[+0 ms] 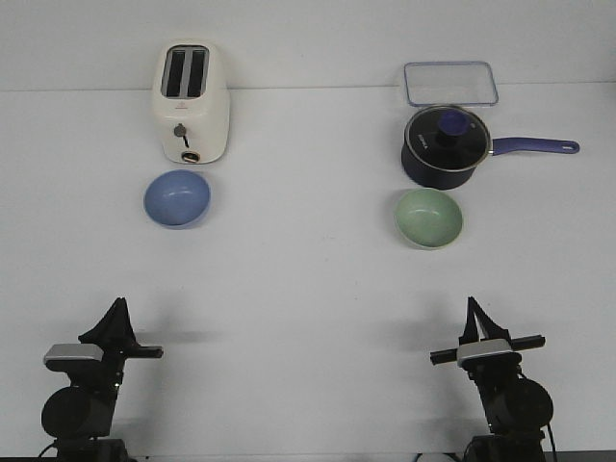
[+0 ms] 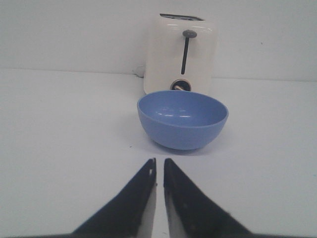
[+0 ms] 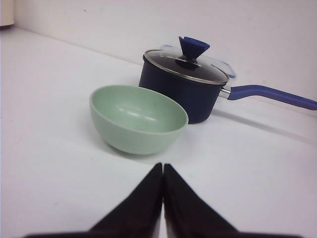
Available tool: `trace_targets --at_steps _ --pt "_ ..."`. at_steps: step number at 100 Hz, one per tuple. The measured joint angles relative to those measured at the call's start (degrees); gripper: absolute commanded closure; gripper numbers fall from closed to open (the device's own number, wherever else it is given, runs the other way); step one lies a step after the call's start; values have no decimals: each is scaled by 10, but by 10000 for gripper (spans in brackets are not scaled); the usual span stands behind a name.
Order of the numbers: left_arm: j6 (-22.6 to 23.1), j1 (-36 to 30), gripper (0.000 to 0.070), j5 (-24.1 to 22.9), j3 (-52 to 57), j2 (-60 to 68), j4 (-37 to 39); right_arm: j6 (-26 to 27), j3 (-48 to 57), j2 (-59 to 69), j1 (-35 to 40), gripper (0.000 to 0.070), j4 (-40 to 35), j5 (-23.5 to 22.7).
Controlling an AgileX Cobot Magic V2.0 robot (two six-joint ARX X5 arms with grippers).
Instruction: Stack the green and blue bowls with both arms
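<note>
The blue bowl (image 1: 177, 198) sits upright on the white table at the left, just in front of the toaster; it also shows in the left wrist view (image 2: 182, 119). The green bowl (image 1: 429, 217) sits upright at the right, in front of the saucepan, and shows in the right wrist view (image 3: 137, 118). My left gripper (image 1: 117, 306) is low at the near left, well short of the blue bowl, shut and empty (image 2: 159, 161). My right gripper (image 1: 472, 304) is low at the near right, well short of the green bowl, shut and empty (image 3: 163, 166).
A cream toaster (image 1: 193, 102) stands behind the blue bowl. A dark navy saucepan (image 1: 445, 146) with a glass lid and a long handle pointing right stands behind the green bowl. A clear container lid (image 1: 449, 83) lies behind the saucepan.
</note>
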Motion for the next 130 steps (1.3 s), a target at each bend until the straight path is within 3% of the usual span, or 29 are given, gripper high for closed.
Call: trace_targets --at_steps 92,103,120,130 --pt "0 0 685 0 0 0 0 6 0 0 0 700 0 -4" --pt "0 0 685 0 0 0 0 55 0 0 0 700 0 -5" --pt "0 0 685 0 0 0 0 199 0 0 0 700 0 24" --pt "0 0 685 0 0 0 0 256 13 4 0 700 -19 28"
